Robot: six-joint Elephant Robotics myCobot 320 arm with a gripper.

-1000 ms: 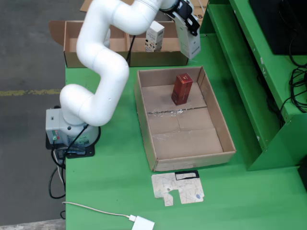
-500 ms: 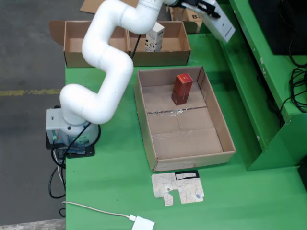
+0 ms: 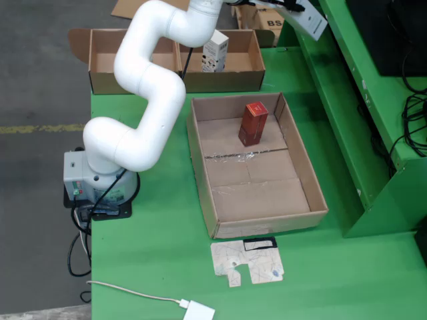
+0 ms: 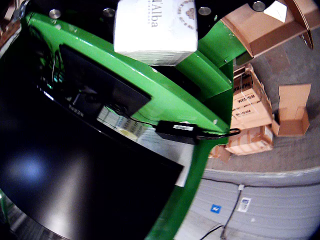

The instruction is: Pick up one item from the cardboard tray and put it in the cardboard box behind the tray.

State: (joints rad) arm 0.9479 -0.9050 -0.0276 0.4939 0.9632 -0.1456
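My gripper [image 3: 285, 7] is at the top edge of the fixed view, shut on a long white box [image 3: 309, 21] that tilts out over the green shelf, to the right of the rear cardboard box [image 3: 133, 75]. In the wrist view the same white box [image 4: 155, 26] fills the top, with print on its face. The fingers themselves are hidden there. The cardboard tray [image 3: 301, 167] lies mid-table with a red box [image 3: 253, 123] standing at its far end. Another white box [image 3: 215, 51] stands inside the rear cardboard box.
Green shelving [image 3: 360, 113] runs along the right, with a black monitor [image 4: 75, 165] and cables on it. A flat cardboard scrap [image 3: 247, 261] and a white adapter [image 3: 199, 311] with its cable lie at the table's front. Stacked cartons [image 4: 250, 115] stand on the floor beyond.
The gripper carried the white box from above the rear box's right end out to the right and upward, over the green shelf. The red box stayed put.
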